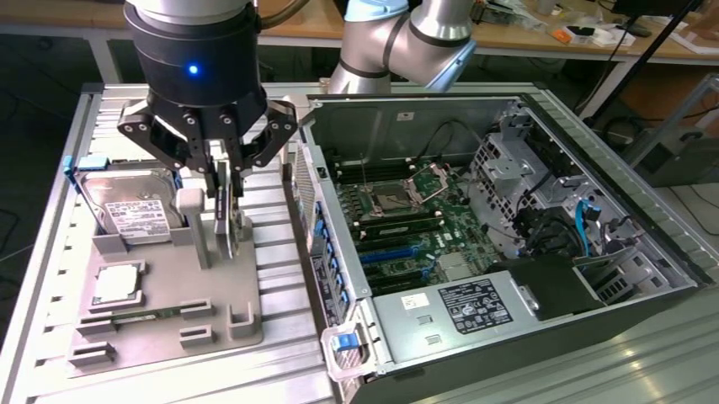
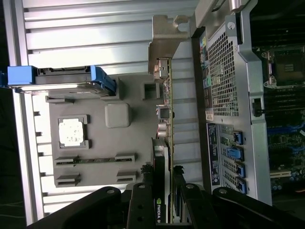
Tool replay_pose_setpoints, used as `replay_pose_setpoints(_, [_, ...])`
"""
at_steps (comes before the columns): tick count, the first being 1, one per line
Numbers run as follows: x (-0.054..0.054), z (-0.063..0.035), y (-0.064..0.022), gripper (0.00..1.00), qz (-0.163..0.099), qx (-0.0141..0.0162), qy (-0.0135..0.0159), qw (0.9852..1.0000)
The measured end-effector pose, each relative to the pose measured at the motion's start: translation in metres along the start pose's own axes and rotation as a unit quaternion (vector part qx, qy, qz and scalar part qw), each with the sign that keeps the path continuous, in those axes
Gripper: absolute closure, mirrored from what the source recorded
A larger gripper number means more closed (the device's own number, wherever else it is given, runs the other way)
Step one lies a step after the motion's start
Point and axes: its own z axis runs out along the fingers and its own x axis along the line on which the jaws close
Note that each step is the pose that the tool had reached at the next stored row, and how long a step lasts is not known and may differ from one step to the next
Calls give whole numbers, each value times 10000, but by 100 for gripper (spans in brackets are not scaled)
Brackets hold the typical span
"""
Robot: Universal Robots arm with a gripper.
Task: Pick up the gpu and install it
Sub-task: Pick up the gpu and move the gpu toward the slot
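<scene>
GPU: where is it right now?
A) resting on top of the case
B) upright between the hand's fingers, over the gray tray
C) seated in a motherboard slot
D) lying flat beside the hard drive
B: the hand is closed on the gpu, which stands on edge over the gray tray, outside the open case.

A hard drive is stood just beside the claw, on a grey tray beneath it. A processor chip is seated farther off; an open computer case is placed opposite.
</scene>
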Motion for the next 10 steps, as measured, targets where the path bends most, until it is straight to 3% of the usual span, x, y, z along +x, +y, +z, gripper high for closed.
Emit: replay_pose_setpoints(10, [-1, -39, 2, 73, 0, 0, 2, 10000])
